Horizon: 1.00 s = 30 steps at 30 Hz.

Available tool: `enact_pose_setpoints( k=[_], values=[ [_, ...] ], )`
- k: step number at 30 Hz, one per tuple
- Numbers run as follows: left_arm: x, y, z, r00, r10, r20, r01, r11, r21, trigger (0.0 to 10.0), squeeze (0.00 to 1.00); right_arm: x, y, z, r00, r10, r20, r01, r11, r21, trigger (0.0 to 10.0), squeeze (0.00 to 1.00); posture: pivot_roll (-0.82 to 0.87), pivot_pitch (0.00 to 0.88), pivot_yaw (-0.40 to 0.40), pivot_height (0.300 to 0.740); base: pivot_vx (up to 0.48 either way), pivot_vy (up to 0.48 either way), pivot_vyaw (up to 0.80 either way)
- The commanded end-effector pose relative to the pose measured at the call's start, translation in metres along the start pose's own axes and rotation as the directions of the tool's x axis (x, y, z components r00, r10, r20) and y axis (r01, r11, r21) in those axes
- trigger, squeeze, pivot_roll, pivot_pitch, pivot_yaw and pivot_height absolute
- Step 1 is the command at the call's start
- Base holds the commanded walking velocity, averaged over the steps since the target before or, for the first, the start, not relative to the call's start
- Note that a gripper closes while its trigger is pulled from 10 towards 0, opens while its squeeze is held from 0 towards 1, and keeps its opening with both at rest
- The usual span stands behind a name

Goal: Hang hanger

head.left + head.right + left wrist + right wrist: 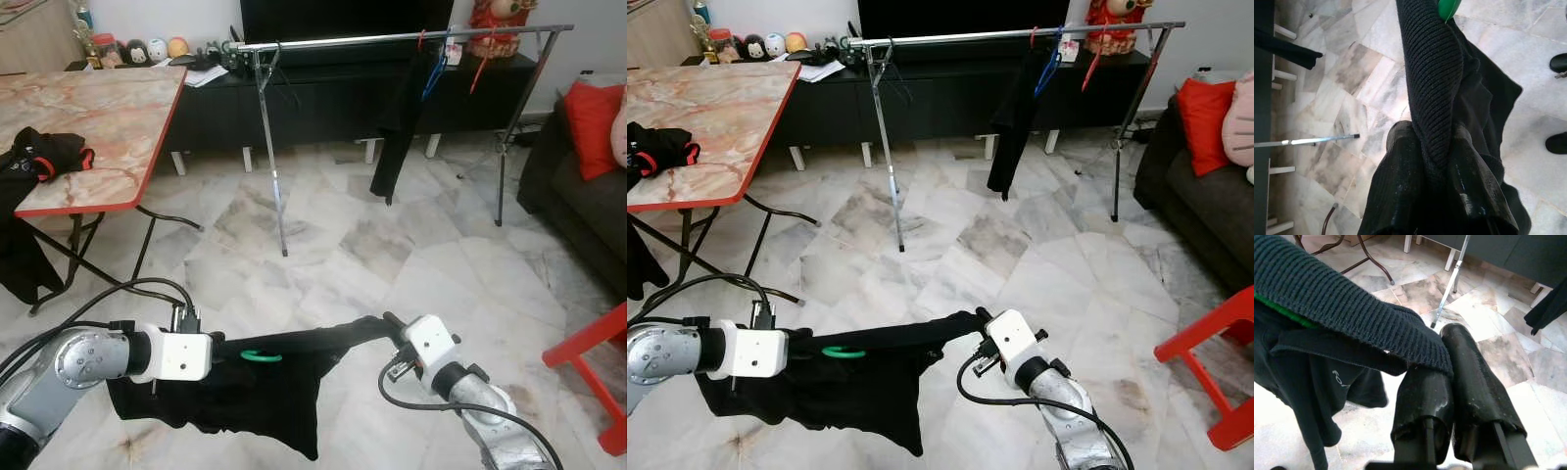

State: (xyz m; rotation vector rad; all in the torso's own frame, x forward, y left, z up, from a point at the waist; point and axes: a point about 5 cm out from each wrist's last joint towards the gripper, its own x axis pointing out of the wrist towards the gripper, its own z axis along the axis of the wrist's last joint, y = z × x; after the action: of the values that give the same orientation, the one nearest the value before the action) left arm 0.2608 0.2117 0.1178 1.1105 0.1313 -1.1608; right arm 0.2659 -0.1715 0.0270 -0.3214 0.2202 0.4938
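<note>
Distance is the main risk: the clothes rail stands well across the marble floor, so the robot would likely have to walk with the load, and any sway could let the black garment slide along the green hanger. The rail already carries dark trousers. Both arms are held forward at low height, forearms turned inward, stretching the garment's ribbed band between them. The left gripper is clamped on that band, one finger either side. The right gripper has its fingers pressed together, pinching the band's other end
</note>
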Motion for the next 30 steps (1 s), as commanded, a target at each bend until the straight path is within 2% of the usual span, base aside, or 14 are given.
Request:
enact_pose_setpoints(
  k=[1, 6, 8, 12, 15, 17, 19, 22, 25, 27, 30],
  values=[
    [-0.007, 0.009, -0.001, 0.999, 0.038, -0.002, -0.038, 0.999, -0.004, 10.0, 0.00, 0.000, -0.005, -0.001, 1.000, -0.021, -0.012, 0.021, 1.000, 0.008, 0.0, 0.00, -0.02, 0.000, -0.010, 0.740, 0.000, 0.000, 0.00],
    [-0.009, 0.012, 0.006, 0.995, 0.057, 0.084, -0.053, 0.997, -0.051, 10.0, 0.00, 0.000, -0.005, -0.001, 1.000, -0.015, -0.014, 0.015, 1.000, 0.007, 0.0, 0.00, -0.02, 0.000, -0.011, 0.740, 0.000, 0.000, 0.00],
    [-0.011, 0.012, 0.014, 0.988, 0.035, 0.152, -0.025, 0.998, -0.065, 10.0, 0.00, 0.000, -0.005, -0.001, 1.000, -0.015, -0.016, 0.015, 1.000, 0.007, 0.0, 0.00, -0.02, 0.000, -0.012, 0.740, 0.000, 0.000, 0.00],
    [-0.014, 0.007, 0.023, 0.981, -0.038, 0.190, 0.038, 0.999, 0.002, 10.0, 0.00, 0.000, -0.004, -0.002, 1.000, -0.010, -0.017, 0.010, 1.000, 0.008, 0.0, 0.00, -0.02, 0.000, -0.013, 0.740, 0.000, 0.000, 0.00],
    [-0.014, 0.004, 0.024, 0.980, -0.070, 0.188, 0.064, 0.997, 0.037, 10.0, 0.00, 0.000, -0.003, -0.002, 1.000, -0.009, -0.017, 0.009, 1.000, 0.008, 0.0, 0.00, -0.02, 0.000, -0.013, 0.740, 0.000, 0.000, 0.00],
    [-0.014, -0.003, 0.024, 0.977, -0.152, 0.152, 0.136, 0.984, 0.113, 10.0, 0.00, 0.000, -0.001, -0.003, 1.000, -0.003, -0.017, 0.003, 1.000, 0.010, 0.0, 0.00, -0.02, 0.000, -0.013, 0.740, 0.000, 0.000, 0.00],
    [-0.014, -0.005, 0.022, 0.975, -0.182, 0.124, 0.163, 0.975, 0.152, 10.0, 0.00, 0.000, -0.001, -0.003, 1.000, -0.003, -0.020, 0.003, 1.000, 0.011, 0.0, 0.00, -0.02, 0.000, -0.013, 0.740, 0.000, 0.000, 0.00],
    [-0.014, -0.005, 0.022, 0.974, -0.198, 0.108, 0.176, 0.967, 0.186, 10.0, 0.00, 0.000, -0.002, -0.004, 1.000, -0.004, -0.023, 0.004, 1.000, 0.010, 0.0, 0.00, -0.02, 0.000, -0.013, 0.740, 0.000, 0.000, 0.00],
    [-0.013, -0.003, 0.017, 0.977, -0.207, 0.045, 0.189, 0.947, 0.260, 10.0, 0.00, -0.001, -0.004, -0.005, 1.000, -0.004, -0.025, 0.004, 1.000, 0.008, 0.0, 0.00, -0.02, 0.000, -0.014, 0.740, 0.000, 0.000, 0.00],
    [-0.011, -0.002, 0.013, 0.982, -0.191, 0.009, 0.181, 0.941, 0.284, 10.0, 0.00, -0.001, -0.004, -0.004, 1.000, -0.005, -0.025, 0.005, 1.000, 0.007, 0.0, 0.00, -0.02, 0.000, -0.014, 0.740, 0.000, 0.000, 0.00],
    [-0.011, -0.003, 0.011, 0.982, -0.189, 0.008, 0.178, 0.938, 0.296, 10.0, 0.00, -0.001, -0.004, -0.004, 1.000, -0.007, -0.025, 0.007, 1.000, 0.007, 0.0, 0.00, -0.02, 0.000, -0.012, 0.740, 0.000, 0.000, 0.00]
  ],
)
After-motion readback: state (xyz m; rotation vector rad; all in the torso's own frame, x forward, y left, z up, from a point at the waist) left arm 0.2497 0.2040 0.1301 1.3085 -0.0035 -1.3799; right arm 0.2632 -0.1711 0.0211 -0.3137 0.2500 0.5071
